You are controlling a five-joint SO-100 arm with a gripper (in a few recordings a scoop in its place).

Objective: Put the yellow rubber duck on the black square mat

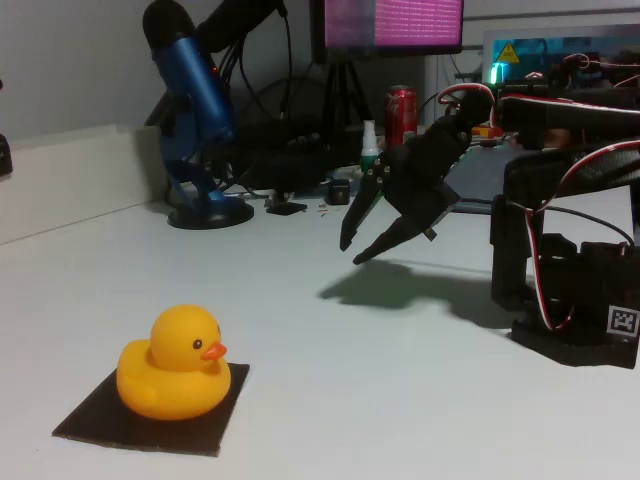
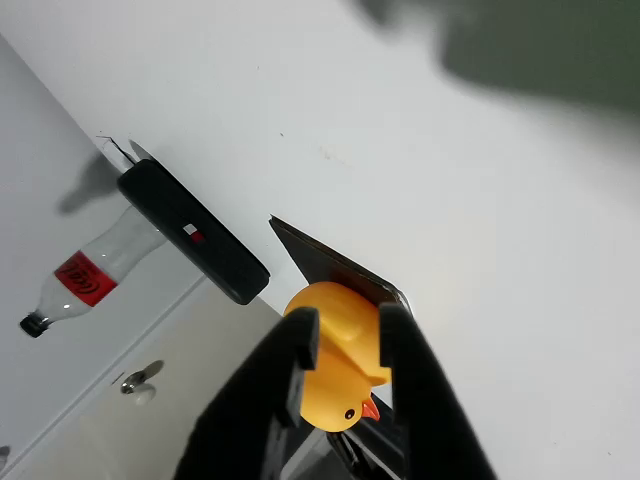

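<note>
Yellow and glossy, the small rubber duck (image 1: 172, 362) with its orange beak is sitting upright on the thin black square mat (image 1: 150, 422) at the lower left of the fixed view. Well apart, the black two-finger gripper (image 1: 352, 248) is hovering above the white table (image 1: 400, 400), jaws parted, gripping nothing.

Office desk, blue microphone (image 1: 190, 110), monitor (image 1: 390, 25), cables
</note>
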